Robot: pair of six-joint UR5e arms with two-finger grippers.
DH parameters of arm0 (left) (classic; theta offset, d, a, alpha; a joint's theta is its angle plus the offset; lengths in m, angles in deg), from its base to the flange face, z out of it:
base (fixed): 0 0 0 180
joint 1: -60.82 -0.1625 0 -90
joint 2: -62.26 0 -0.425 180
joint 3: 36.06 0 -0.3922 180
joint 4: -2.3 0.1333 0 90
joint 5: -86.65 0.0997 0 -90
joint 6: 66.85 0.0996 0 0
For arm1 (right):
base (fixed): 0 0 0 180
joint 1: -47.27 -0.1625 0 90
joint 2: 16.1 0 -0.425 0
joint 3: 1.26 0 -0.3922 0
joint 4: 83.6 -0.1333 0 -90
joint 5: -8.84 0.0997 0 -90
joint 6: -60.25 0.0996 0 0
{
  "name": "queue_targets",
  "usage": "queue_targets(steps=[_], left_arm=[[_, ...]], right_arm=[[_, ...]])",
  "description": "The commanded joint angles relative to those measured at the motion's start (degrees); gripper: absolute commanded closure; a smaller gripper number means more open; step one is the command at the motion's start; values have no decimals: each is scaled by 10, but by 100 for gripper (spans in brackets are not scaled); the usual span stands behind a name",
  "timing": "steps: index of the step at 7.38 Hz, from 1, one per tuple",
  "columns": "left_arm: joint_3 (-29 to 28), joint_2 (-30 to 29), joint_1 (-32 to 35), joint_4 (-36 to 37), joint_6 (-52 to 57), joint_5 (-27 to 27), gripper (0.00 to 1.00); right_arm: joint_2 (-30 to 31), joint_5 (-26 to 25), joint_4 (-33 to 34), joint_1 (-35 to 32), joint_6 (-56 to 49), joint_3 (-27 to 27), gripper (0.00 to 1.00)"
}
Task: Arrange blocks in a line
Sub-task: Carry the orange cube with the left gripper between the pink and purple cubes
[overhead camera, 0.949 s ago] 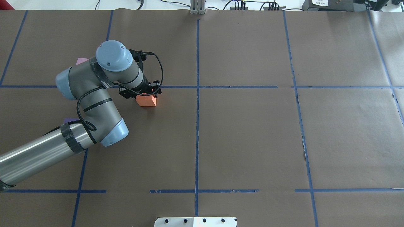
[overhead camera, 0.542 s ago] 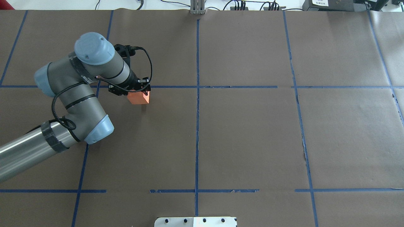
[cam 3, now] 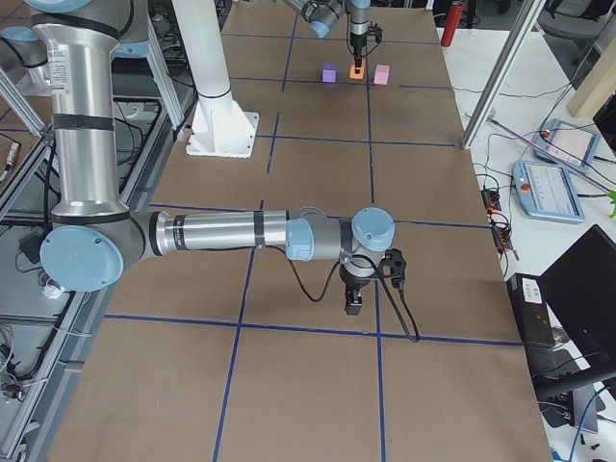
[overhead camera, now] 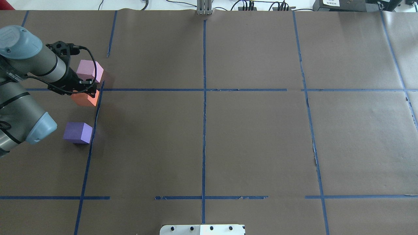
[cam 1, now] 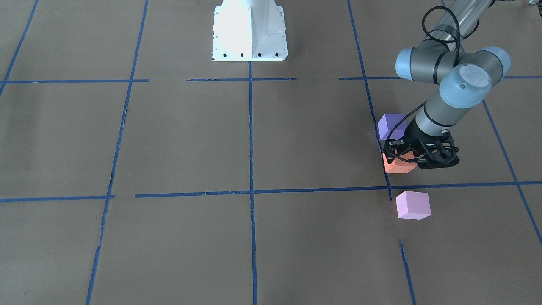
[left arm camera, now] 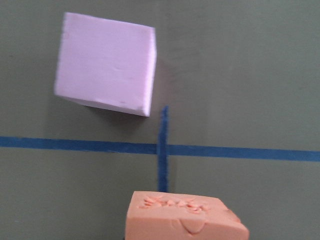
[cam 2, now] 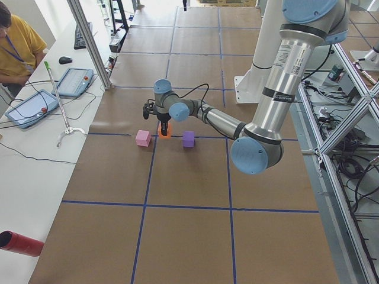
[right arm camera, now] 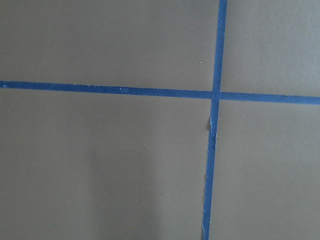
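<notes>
Orange block, pinched in your left claw, is just beside the pink block, on its side toward the purple block: lower it squared to the pink block, then let go.

Left arm: grey-silver tubes, wearing pale blue joint caps and black bands; black cable looping along the wrist. Left gripper: black. Base: white, showing bolt holes.
</notes>
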Motion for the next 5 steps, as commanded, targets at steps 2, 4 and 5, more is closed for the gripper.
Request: queue_targets(steps=[2, 4, 5], left_arm=[[-54, -25, -1, -8, -19, -1, 76], [-54, -23, -5, -8, -13, -2, 56], [-53, -23, -6, -10, -13, -1, 19]], right_arm=[[0, 0, 0, 0, 0, 0, 0], [0, 0, 0, 0, 0, 0, 0], [0, 0, 0, 0, 0, 0, 0]])
